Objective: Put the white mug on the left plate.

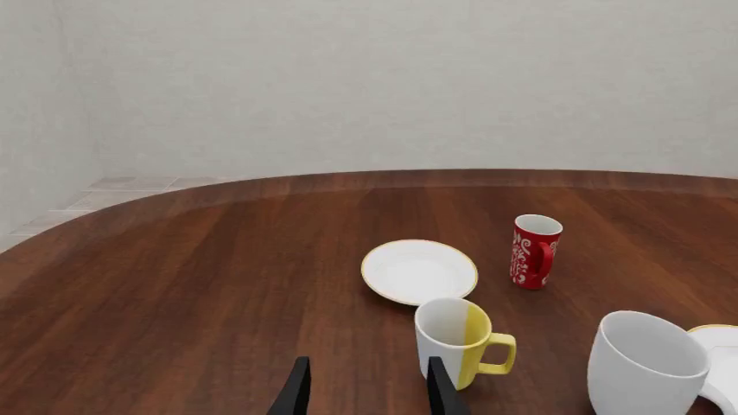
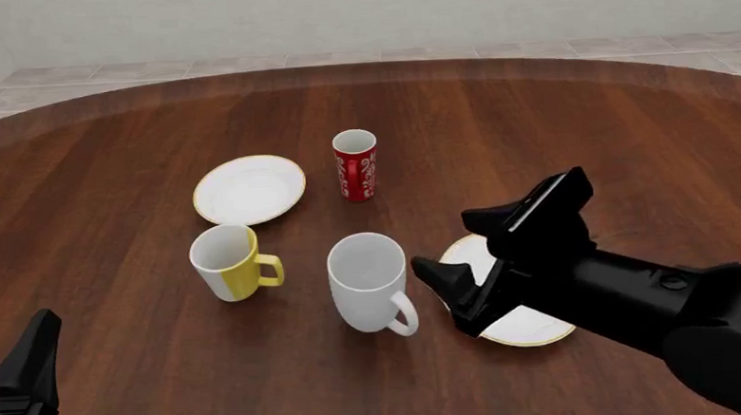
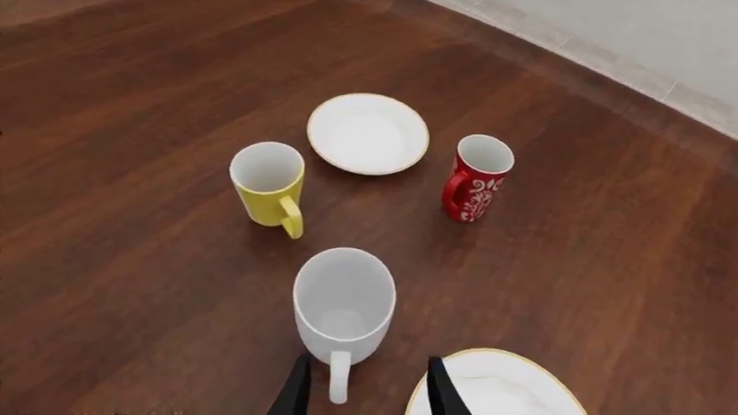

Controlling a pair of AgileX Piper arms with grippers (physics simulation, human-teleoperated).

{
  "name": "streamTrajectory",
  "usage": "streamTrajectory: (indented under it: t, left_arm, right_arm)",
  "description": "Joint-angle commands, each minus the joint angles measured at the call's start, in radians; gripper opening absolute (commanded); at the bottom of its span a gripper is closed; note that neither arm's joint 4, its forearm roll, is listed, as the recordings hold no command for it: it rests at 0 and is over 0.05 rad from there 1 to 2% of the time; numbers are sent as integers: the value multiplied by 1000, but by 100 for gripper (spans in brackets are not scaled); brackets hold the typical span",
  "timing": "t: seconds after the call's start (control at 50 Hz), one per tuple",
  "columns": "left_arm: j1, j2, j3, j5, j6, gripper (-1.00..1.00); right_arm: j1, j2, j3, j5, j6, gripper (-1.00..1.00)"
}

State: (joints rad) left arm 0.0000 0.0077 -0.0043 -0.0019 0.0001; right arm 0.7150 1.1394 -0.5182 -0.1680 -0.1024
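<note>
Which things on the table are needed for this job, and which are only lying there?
Needed: the tall plain white ceramic mug; the smaller round white plate with gold rim.

Only lying there: the yellow-and-white mug with yellow handle; the red patterned cup; the larger white gold-rimmed plate, partly under the right arm.

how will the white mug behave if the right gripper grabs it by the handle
The white mug looks rigid glazed ceramic, so probably slippery. Held by its loop handle, it may swing or tilt. It is tall and upright, so a sideways nudge from the right gripper could tip it.
</note>
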Motion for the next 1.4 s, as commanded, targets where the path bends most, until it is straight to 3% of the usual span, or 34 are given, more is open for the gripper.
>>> streamTrajectory:
  t: [0.02, 1.4]
  left_arm:
    - [0, 0, 0, 0, 0, 100]
    - [0, -1, 0, 0, 0, 100]
  right_arm:
    - [11, 23, -3, -10, 5, 100]
    - [28, 141, 19, -92, 47, 100]
